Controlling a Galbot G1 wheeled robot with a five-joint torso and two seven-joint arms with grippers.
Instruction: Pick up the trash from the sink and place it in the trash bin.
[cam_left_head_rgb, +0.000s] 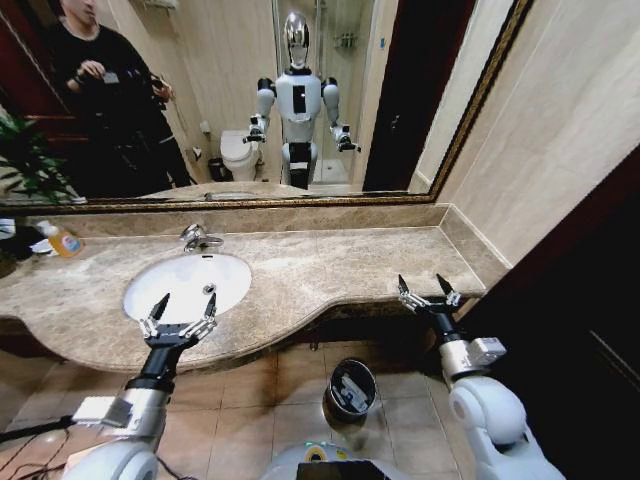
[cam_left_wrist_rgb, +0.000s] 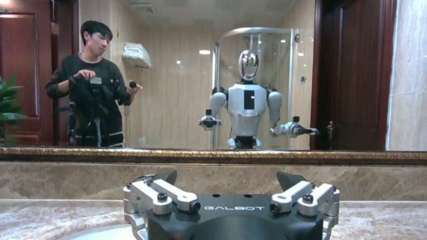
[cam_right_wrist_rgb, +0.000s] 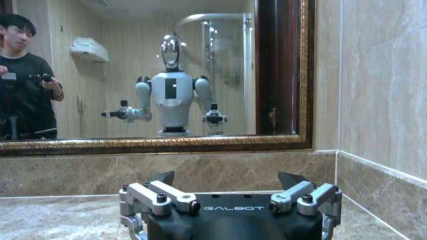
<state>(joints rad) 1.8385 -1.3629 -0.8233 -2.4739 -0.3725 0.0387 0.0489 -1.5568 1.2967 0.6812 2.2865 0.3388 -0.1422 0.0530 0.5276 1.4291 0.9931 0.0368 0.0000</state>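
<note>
The white oval sink (cam_left_head_rgb: 180, 280) with its chrome tap (cam_left_head_rgb: 198, 238) is set in the brown-beige marble counter (cam_left_head_rgb: 330, 265). The trash is in view; the basin's white bowl looks bare apart from the drain. My left gripper (cam_left_head_rgb: 183, 308) hovers open over the sink's front rim, nothing between its fingers; the left wrist view shows it (cam_left_wrist_rgb: 227, 177) facing the mirror. My right gripper (cam_left_head_rgb: 427, 290) stands open over the counter's right end, also in the right wrist view (cam_right_wrist_rgb: 225, 177). The black trash bin (cam_left_head_rgb: 350, 388) with a silvery rim stands on the floor below the counter, between my arms.
A clear bottle with an orange label (cam_left_head_rgb: 63, 240) stands at the counter's far left near a green plant (cam_left_head_rgb: 25, 160). A gold-framed mirror (cam_left_head_rgb: 300, 100) backs the counter. A tiled wall (cam_left_head_rgb: 560, 150) closes the right end, with a dark panel (cam_left_head_rgb: 600, 300) beside my right arm.
</note>
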